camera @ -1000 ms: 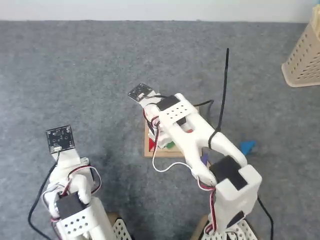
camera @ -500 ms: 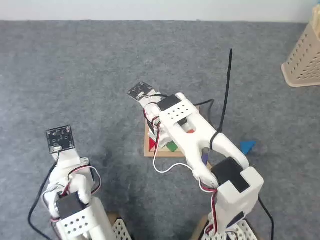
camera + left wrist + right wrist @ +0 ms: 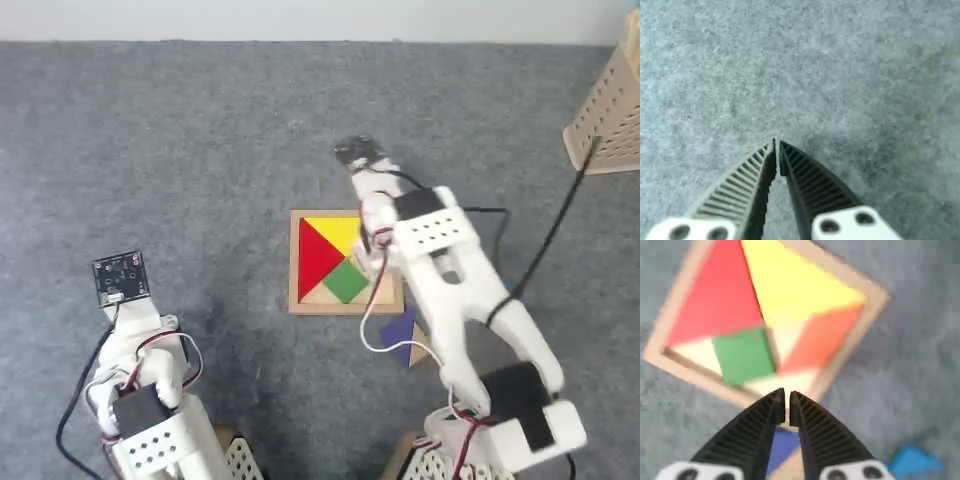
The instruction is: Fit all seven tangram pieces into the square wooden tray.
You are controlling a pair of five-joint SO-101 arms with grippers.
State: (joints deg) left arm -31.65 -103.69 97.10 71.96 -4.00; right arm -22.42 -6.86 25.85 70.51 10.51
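The square wooden tray (image 3: 295, 262) lies mid-table holding a red triangle (image 3: 318, 255), a yellow triangle (image 3: 340, 232) and a green square (image 3: 346, 283). My right arm (image 3: 440, 265) hangs over the tray's right side. In the right wrist view, the shut, empty right gripper (image 3: 785, 393) hovers above the tray's rim (image 3: 867, 315), with red (image 3: 715, 305), yellow (image 3: 790, 285), green (image 3: 742, 355) and orange (image 3: 822, 337) pieces inside. A purple piece (image 3: 400, 328) and a blue piece (image 3: 912, 460) lie on the carpet outside the tray. My left gripper (image 3: 776, 144) is shut over bare carpet.
A beige perforated basket (image 3: 610, 110) stands at the far right. The left arm (image 3: 150, 395) sits folded at the front left. Grey carpet covers the table all around the tray.
The right arm has swung to the right from over the tray's left half, uncovering the red, yellow and green pieces. The left arm has not moved.
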